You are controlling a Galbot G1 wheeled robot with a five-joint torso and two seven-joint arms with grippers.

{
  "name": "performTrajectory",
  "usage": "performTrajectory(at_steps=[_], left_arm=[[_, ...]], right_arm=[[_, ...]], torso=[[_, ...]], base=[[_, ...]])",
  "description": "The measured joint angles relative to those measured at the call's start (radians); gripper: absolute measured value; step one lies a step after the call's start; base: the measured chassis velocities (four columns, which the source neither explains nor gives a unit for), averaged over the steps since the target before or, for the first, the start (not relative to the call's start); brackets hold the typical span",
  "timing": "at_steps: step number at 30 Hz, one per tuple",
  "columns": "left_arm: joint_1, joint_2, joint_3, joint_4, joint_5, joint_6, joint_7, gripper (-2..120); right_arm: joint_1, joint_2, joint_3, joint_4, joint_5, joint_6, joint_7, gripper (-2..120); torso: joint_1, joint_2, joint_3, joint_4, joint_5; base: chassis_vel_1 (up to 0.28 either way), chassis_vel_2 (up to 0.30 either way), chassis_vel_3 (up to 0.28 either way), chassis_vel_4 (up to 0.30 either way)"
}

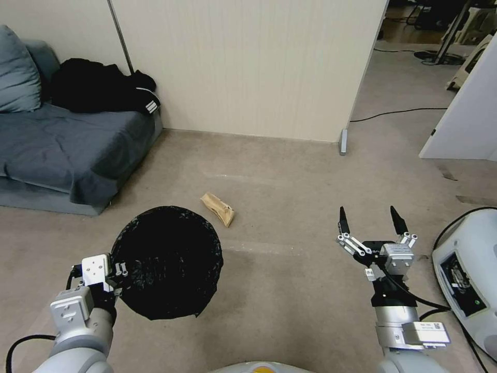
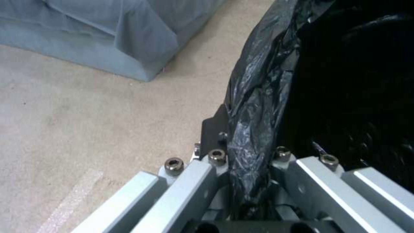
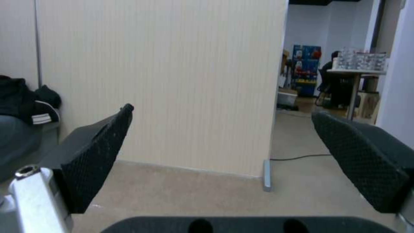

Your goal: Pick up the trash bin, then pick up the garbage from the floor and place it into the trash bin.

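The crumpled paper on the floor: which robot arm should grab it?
Probably the right. The right gripper is open and free, while the left gripper is clamped on the trash bin rim. The crumpled tan paper lies between them.

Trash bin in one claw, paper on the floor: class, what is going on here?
The left claw is shut on the rim of the trash bin, holding it above the floor with its black liner facing up. The right claw hangs open and empty over bare floor. One crumpled tan paper lies ahead on the floor, between the two claws, not yet picked up.
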Motion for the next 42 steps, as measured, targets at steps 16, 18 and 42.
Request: performTrajectory(at_steps=[16, 18, 42], left_arm=[[-0.013, 0.003, 0.0, 0.001, -0.01, 0.013, -0.003, 1], [-0.013, 0.004, 0.0, 0.001, -0.013, 0.014, -0.004, 1], [-0.023, 0.008, 0.009, 0.002, -0.018, -0.001, 0.011, 1]], right_arm=[[0.007, -0.006, 0.0, -0.001, 0.007, -0.019, -0.006, 100], [0.01, -0.009, 0.001, -0.001, 0.009, -0.026, -0.004, 100], [0.112, -0.096, 0.004, -0.035, 0.098, -0.155, 0.028, 100]], torso=[[0.0, 0.0, 0.0, 0.0002, 0.0], [0.0, 0.0, 0.0, 0.0002, 0.0], [0.0, 0.0, 0.0, 0.0001, 0.0001]], base=[[0.043, 0.044, 0.045, 0.047], [0.091, 0.087, 0.095, 0.087], [0.043, 0.045, 0.049, 0.045]])
